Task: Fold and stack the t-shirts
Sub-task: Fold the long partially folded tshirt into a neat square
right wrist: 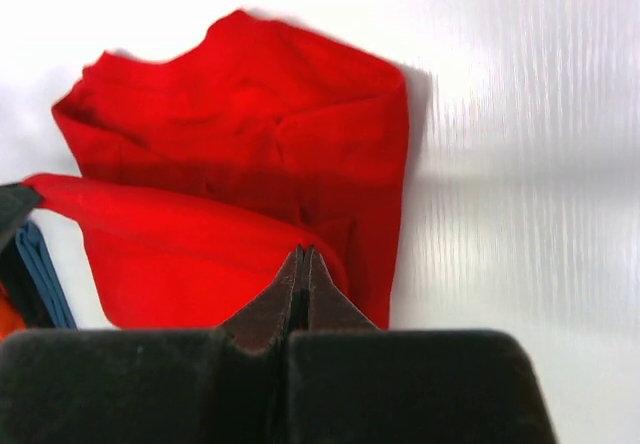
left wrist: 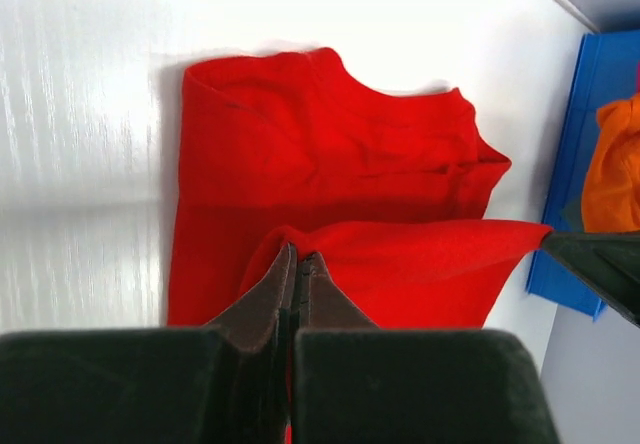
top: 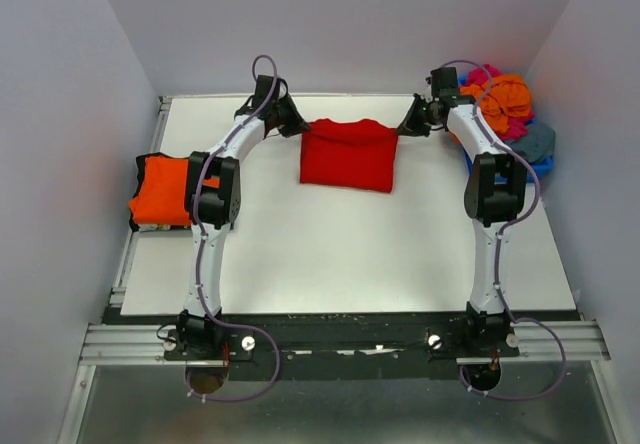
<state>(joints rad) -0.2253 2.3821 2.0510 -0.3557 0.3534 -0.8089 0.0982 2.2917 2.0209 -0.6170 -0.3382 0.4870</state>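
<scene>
Tabletop [top: 330, 264] fills most of our view, and at twelve o'clock on it, near the far edge, lies the red t-shirt [top: 348, 154], partly folded. The blue bin [top: 540, 169] with its heap of t-shirts [top: 500, 99] sits at two o'clock, just beside the right arm. A folded orange t-shirt [top: 165, 189] rests at nine o'clock, overhanging the left edge. We see the left gripper [top: 292, 121] at the red shirt's eleven o'clock corner and the right gripper [top: 410, 121] at its one o'clock corner. Each has its fingers pressed together on a pinch of red hem, which hangs taut between them. We judge a slipped pinch the main risk: if one side lets go, or the arms travel unevenly, the fold would land crooked or bunched. Pulling too hard apart could drag the whole shirt. The far wall stands close at twelve, so room is tight there, while toward six the surface offers wide room.
</scene>
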